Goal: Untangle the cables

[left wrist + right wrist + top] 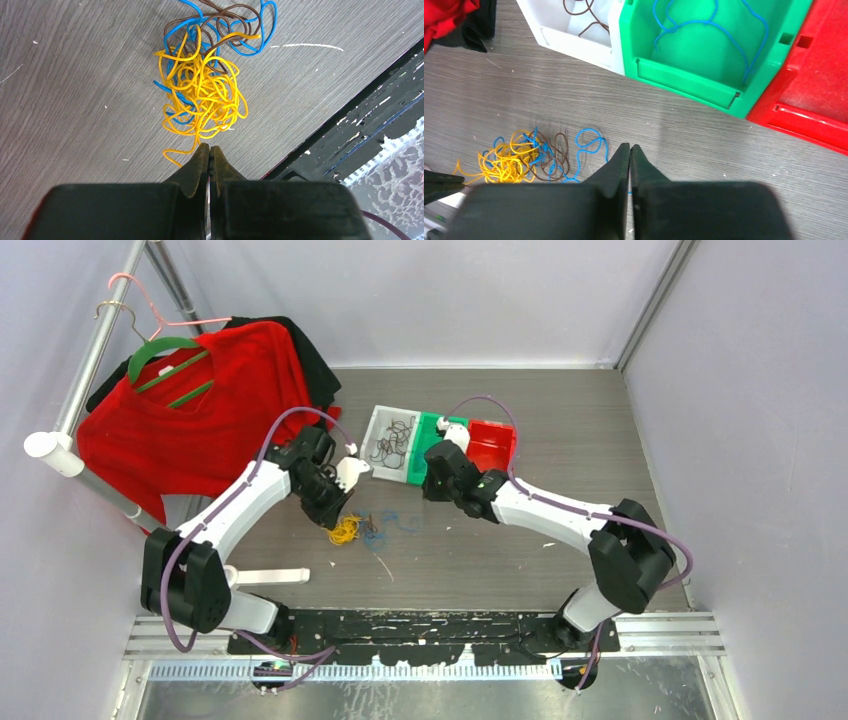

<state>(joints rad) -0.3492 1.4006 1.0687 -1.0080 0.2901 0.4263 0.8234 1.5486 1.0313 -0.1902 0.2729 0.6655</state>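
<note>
A tangle of yellow cables [345, 530] lies on the grey table, with brown [371, 524] and blue cables [405, 523] knotted in at its right. My left gripper [335, 521] is right at the tangle's left edge. In the left wrist view its jaws [210, 147] are shut, and a yellow strand [205, 135] from the tangle [202, 95] runs straight into the tips. My right gripper [432, 491] hangs between the tangle and the bins, shut and empty [630, 145]; a loose blue loop [589, 142] lies just left of it.
Three bins stand behind: a white one [378, 422] with brown cables [584, 15], a green one [684, 80] with a blue cable [724, 30], and a red one [495, 447]. A red shirt [200, 410] hangs at the back left. A white bar [270, 577] lies at the near left.
</note>
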